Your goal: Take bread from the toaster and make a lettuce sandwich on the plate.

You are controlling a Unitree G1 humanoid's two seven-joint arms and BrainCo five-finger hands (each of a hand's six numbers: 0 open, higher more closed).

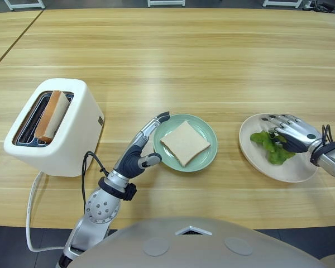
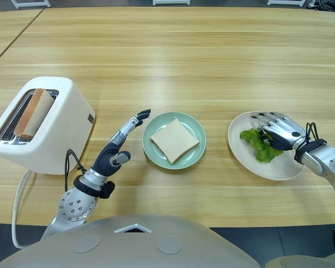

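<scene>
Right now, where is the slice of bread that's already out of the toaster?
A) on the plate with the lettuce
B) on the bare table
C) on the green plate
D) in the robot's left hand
C: the bread slice lies flat on the green plate. The lettuce is on the other plate at the right hand, and the left hand holds nothing.

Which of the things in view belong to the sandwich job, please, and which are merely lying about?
Job: toaster, toast in its slot, bread slice on green plate, lettuce on beige plate.
Lying about: toaster's cable, white furniture legs beyond the table.
</scene>
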